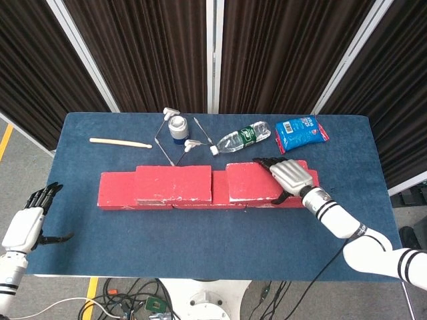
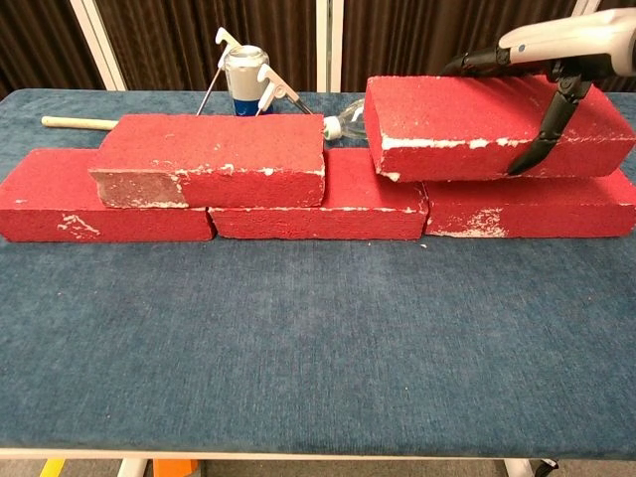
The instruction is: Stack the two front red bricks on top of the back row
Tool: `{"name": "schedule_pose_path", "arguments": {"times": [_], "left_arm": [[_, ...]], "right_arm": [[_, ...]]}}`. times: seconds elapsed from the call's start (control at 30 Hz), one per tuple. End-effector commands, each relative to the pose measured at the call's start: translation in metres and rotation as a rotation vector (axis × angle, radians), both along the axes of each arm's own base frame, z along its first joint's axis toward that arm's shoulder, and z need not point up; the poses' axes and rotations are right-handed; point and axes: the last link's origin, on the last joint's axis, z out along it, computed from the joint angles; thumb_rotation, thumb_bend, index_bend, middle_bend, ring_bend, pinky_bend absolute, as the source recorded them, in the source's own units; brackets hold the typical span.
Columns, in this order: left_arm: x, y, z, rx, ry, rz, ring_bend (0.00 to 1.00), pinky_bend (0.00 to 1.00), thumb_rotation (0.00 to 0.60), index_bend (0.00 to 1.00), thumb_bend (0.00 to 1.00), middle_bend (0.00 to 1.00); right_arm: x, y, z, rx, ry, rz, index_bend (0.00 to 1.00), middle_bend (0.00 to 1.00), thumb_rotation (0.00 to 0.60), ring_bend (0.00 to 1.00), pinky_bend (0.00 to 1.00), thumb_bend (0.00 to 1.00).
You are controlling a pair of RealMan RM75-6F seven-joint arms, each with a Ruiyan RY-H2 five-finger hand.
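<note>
Dark curtains back a blue-clothed table [image 1: 220, 240], and I'm setting the second red brick [image 2: 477, 127] across the seam between the middle and right bricks of the back row [image 1: 113, 190], so it bonds like masonry. My right hand [image 1: 288, 177] grasps it from above, thumb down its front face; whether it sits fully down I can't tell. My left hand [image 1: 27, 223] hangs released off the table's corner, out of the way. I count five bricks: three below, two on top (the first stacked brick [image 2: 214, 154] bridges the left seam).
</note>
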Motion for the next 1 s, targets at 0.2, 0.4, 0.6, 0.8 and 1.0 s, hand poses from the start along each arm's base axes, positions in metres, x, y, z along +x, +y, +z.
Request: {"name": "schedule_pose_path", "arguments": {"times": [0.2, 0.4, 0.6, 0.8, 1.0], "left_arm": [[-0.002, 0.001, 0.002, 0.006, -0.008, -0.009, 0.0, 0.0, 0.6, 0.01, 0.01, 0.0], [-0.005, -0.002, 0.003, 0.012, -0.011, -0.008, 0.0, 0.0, 0.6, 0.01, 0.01, 0.0], [-0.004, -0.005, 0.005, 0.029, -0.005, -0.026, 0.0, 0.0, 0.6, 0.01, 0.01, 0.0], [-0.005, -0.005, 0.006, 0.033, -0.004, -0.028, 0.0, 0.0, 0.6, 0.01, 0.01, 0.0], [-0.008, -0.006, 0.005, 0.016, -0.016, -0.012, 0.0, 0.0, 0.6, 0.01, 0.01, 0.0]], "right_arm": [[0.006, -0.004, -0.012, 0.026, -0.008, 0.001, 0.0, 0.2, 0.6, 0.18, 0.31, 0.1], [0.012, -0.008, -0.023, 0.041, -0.008, 0.003, 0.0, 0.2, 0.6, 0.18, 0.29, 0.1], [0.016, -0.011, -0.033, 0.053, -0.007, -0.005, 0.0, 0.2, 0.6, 0.18, 0.29, 0.1], [0.017, -0.014, -0.038, 0.055, -0.008, -0.018, 0.0, 0.2, 0.6, 0.18, 0.29, 0.1], [0.018, -0.015, -0.041, 0.057, -0.003, -0.033, 0.0, 0.2, 0.6, 0.18, 0.29, 0.1]]}}
